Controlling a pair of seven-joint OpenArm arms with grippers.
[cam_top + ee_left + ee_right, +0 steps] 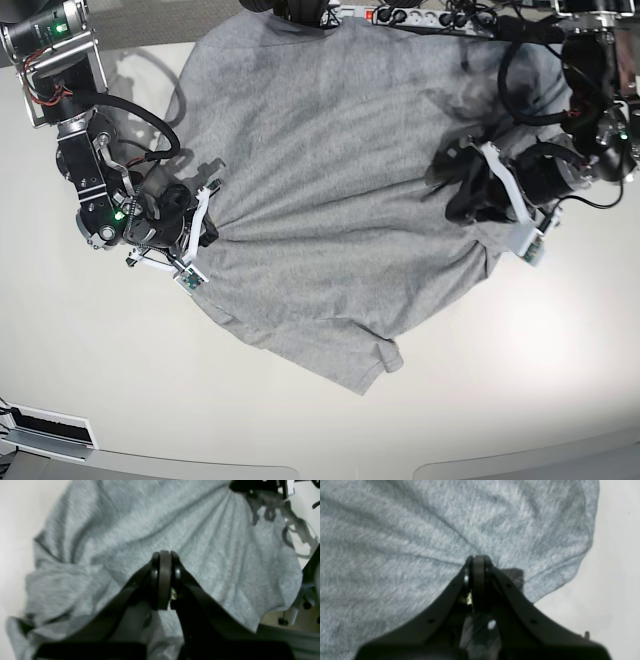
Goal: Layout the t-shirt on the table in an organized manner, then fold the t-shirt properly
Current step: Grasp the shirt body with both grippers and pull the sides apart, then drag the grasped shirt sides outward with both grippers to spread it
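Note:
The heather-grey t-shirt [330,170] lies plain side up on the off-white table [300,420], creased, with one sleeve [360,365] pointing toward the near edge. My right gripper [205,225] is shut on the shirt's left edge. In the right wrist view, folds in the shirt [395,542] run into its closed fingertips [478,558]. My left gripper [455,190] is shut but empty, held above the shirt's right side. In the left wrist view, its tips [163,555] press together over the cloth [200,542], and grey fabric shows beneath its fingers. Stretch creases run across the shirt between the two grippers.
A power strip and cables [420,15] lie along the table's far edge, where the top of the shirt reaches. Dark gear with cables [270,495] sits at the cloth's far corner. A chair base and floor [295,615] show past the table edge. Bare tabletop [615,580] borders the shirt.

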